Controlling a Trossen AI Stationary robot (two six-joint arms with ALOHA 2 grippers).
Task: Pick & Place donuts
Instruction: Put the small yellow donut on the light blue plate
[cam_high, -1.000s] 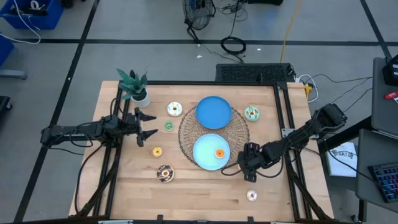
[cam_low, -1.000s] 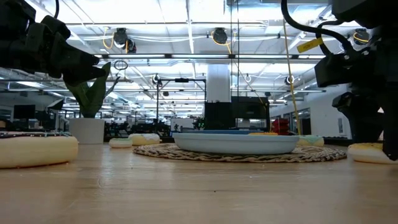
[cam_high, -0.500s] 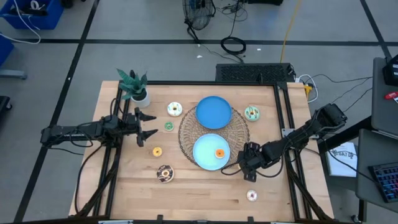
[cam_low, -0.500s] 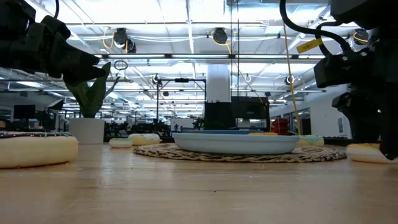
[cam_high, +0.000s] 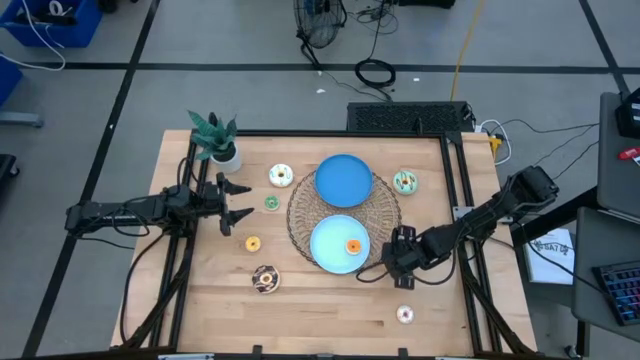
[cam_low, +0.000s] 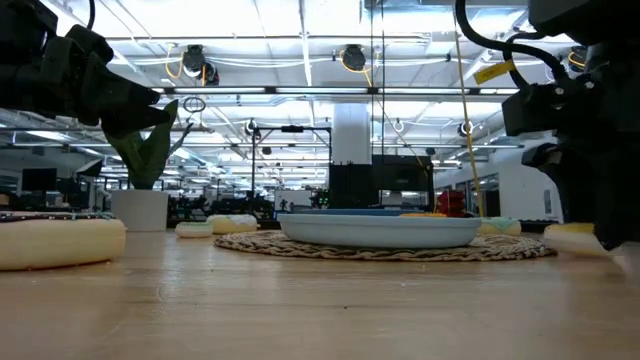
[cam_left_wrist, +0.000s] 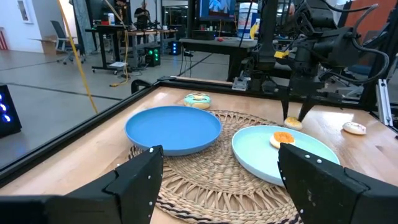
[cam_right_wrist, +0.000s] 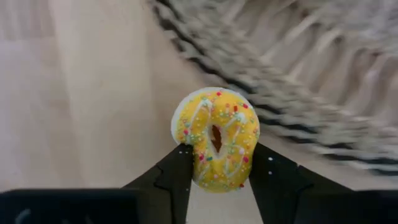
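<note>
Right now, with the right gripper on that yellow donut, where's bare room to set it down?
The darker blue plate is bare. The light plate has room left of its orange donut. Bare wood lies between the brown donut and the pink donut. It is crowded at the mat's edge, where the right gripper pinches the yellow donut.

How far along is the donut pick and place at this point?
Done: one orange donut lies on the light blue plate. In hand: the right gripper is shut on a yellow sprinkled donut beside the woven mat. Left: six donuts sit on the table, and the darker blue plate holds nothing. The left gripper waits open.
</note>
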